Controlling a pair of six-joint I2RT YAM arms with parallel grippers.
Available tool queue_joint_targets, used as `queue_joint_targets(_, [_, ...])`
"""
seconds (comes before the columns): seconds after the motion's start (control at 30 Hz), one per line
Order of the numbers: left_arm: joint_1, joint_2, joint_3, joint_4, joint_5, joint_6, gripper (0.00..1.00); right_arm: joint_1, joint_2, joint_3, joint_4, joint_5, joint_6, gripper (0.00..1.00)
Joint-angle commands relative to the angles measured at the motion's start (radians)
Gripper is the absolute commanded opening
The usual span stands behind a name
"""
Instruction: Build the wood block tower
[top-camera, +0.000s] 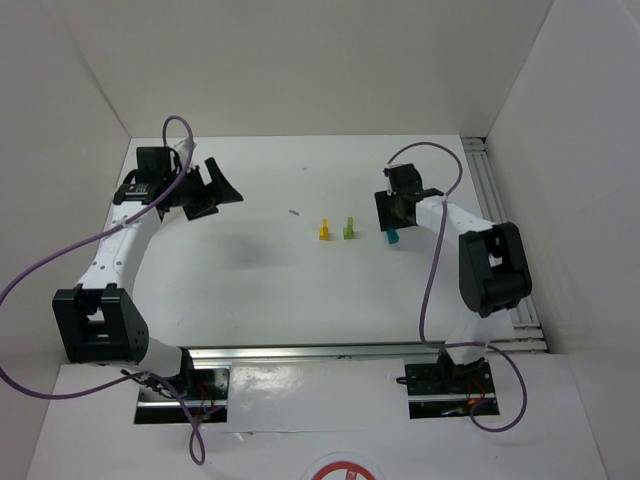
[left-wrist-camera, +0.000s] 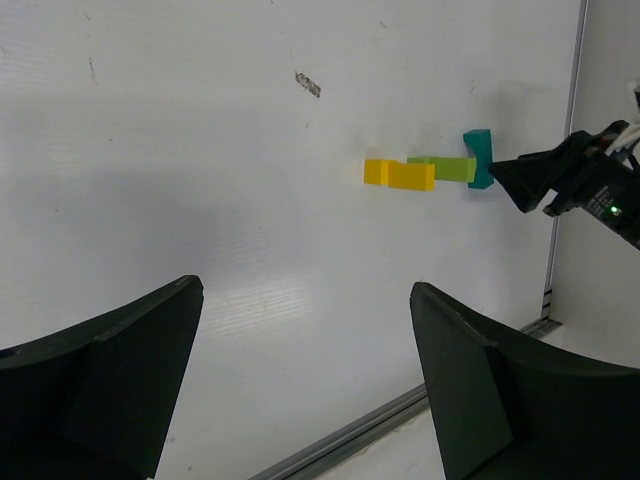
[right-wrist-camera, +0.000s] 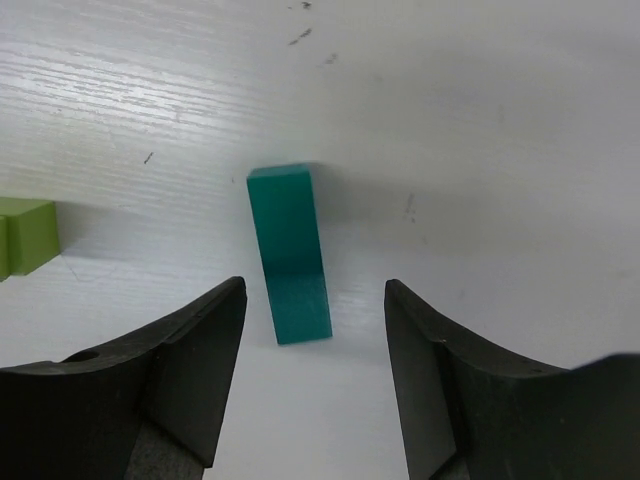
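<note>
Straddling the teal arch block (right-wrist-camera: 290, 260), the right gripper (right-wrist-camera: 312, 300) is holding its 2 fingers wide apart, 1 on each side, neither touching it. That block is resting on the white table (top-camera: 260, 290), just right of the light green block (top-camera: 349, 228). The yellow block (top-camera: 324, 230) is standing close beside the green one, apart from it. Well to the left, the left gripper (top-camera: 215, 190) is hanging with its fingers spread, gripping nothing.

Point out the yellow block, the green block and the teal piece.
yellow block (top-camera: 324, 230): top view, its middle.
green block (top-camera: 349, 228): top view, its middle.
teal piece (right-wrist-camera: 290, 255): right wrist view, its middle.
</note>
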Motion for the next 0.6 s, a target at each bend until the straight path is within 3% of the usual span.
queue_joint_targets(0.0, [-0.005,0.001,0.01,0.004,0.0,0.02,0.97,-0.018,-0.151,-0.051,0.031,0.06,0.121,0.67])
queue_joint_targets(0.2, [-0.014,0.001,0.01,0.004,0.0,0.02,0.97,-0.036,-0.319,-0.174,0.091,0.051,0.302,0.7])
queue_joint_targets(0.27, [-0.025,0.001,0.001,0.013,0.0,0.02,0.97,-0.036,-0.319,-0.174,0.076,0.077,0.339,0.67])
queue_joint_targets(0.37, [-0.025,0.001,0.001,0.013,0.0,0.02,0.97,-0.036,-0.319,-0.174,0.054,0.072,0.408,0.5])
queue_joint_targets(0.57, [-0.025,-0.009,0.001,0.004,-0.02,0.02,0.97,-0.036,-0.32,-0.227,0.103,-0.109,0.42,0.46])
